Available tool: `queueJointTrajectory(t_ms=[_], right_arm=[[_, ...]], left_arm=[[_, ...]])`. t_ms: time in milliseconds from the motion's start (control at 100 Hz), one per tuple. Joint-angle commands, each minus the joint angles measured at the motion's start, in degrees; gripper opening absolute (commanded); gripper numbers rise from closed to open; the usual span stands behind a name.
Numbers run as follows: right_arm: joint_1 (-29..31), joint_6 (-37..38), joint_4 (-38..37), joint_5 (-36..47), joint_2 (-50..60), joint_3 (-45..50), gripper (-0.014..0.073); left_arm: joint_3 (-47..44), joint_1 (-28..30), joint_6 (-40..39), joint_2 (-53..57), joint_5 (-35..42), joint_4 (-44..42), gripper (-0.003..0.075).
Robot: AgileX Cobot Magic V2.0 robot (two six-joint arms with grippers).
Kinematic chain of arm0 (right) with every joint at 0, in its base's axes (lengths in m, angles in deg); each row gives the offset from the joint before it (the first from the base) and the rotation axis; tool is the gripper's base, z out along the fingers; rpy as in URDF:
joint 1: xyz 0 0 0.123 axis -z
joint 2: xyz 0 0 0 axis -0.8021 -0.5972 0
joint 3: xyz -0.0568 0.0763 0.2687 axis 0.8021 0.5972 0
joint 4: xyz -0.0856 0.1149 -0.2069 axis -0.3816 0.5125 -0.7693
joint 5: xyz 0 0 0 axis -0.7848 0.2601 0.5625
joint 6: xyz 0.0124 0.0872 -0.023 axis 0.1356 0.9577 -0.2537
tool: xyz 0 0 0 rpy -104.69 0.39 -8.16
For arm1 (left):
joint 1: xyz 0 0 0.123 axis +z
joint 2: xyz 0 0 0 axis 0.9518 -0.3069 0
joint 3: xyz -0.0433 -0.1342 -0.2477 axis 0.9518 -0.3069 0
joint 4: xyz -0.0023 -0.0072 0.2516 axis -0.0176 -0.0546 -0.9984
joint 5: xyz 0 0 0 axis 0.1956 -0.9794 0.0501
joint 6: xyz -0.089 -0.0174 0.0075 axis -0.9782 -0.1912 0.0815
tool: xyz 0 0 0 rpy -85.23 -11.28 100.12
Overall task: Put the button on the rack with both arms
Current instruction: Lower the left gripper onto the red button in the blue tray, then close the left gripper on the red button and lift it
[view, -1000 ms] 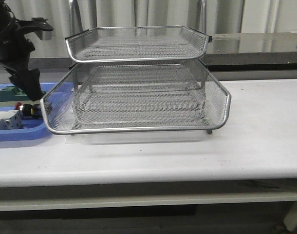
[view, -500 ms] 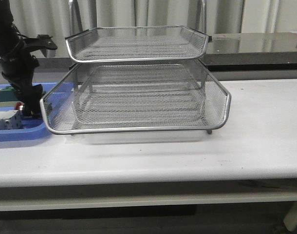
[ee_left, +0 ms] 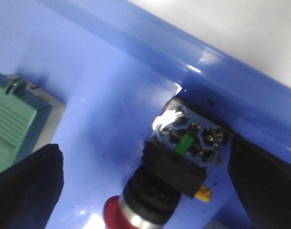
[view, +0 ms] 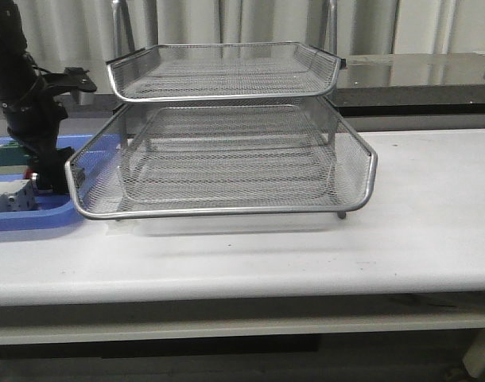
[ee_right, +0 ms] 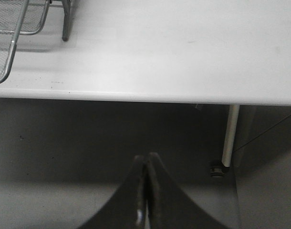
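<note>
The button lies on its side in the blue tray, red cap toward the camera, black body and a yellow bit showing. My left gripper is open and straddles it, one dark finger on each side, with a gap to the button on one side at least. In the front view the left gripper is down in the tray beside the rack, and only the button's red cap shows. My right gripper is shut and empty, held well above the table's height.
A green block and a white breaker share the blue tray. The rack's lower tier rim juts out close to the left arm. A rack leg and a table leg appear in the right wrist view.
The left arm has swung upright and dropped lower into the blue tray, bringing its fingers down around the button. The rack has not moved.
</note>
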Motion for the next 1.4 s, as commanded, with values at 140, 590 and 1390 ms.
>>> queueJointTrajectory(t_ms=[140, 590, 1390], right_arm=[[-0.12, -0.20, -0.87, 3.09, -0.32, -1.91, -0.0068], [-0.12, -0.20, -0.87, 3.09, -0.32, -1.91, -0.0068], [-0.12, -0.20, -0.87, 3.09, -0.32, -1.91, -0.0068]], left_arm=[[1.78, -0.49, -0.02, 1.96, 1.72, 1.43, 0.0664], [3.67, -0.49, -0.02, 1.22, 2.05, 1.79, 0.0480], [17.63, -0.49, -6.31, 1.65, -15.20, 1.79, 0.0004]])
